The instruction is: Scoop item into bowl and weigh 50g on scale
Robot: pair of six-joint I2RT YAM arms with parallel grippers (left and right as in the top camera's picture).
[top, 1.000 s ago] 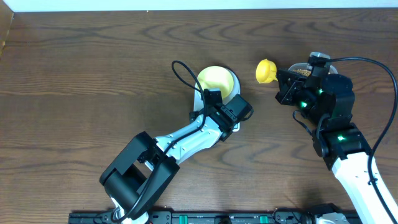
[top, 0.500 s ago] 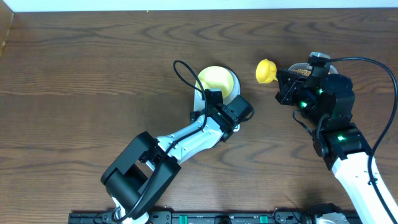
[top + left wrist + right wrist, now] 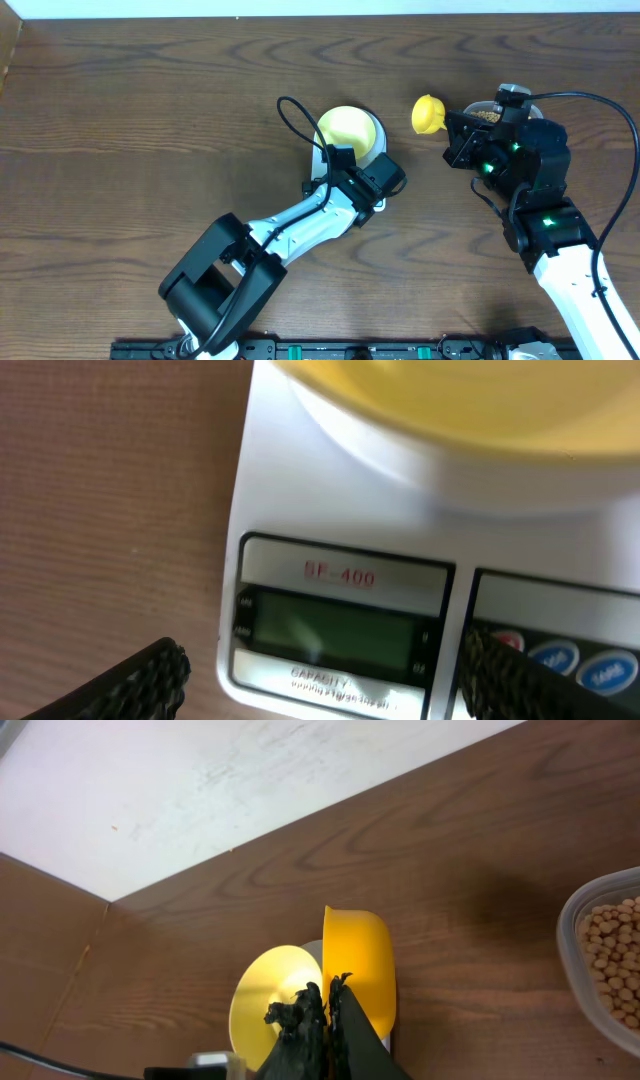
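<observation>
While my right hand (image 3: 325, 1010) clamps the yellow scoop (image 3: 358, 960), its cup points left toward the bowl (image 3: 270, 995); my left hand (image 3: 322, 660) gapes empty.

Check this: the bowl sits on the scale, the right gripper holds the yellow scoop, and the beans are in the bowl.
Wrong on the beans. The overhead view shows the bowl empty; the right wrist view shows the beans in the clear container. The bowl does sit on the scale, and the right gripper does hold the yellow scoop.
</observation>
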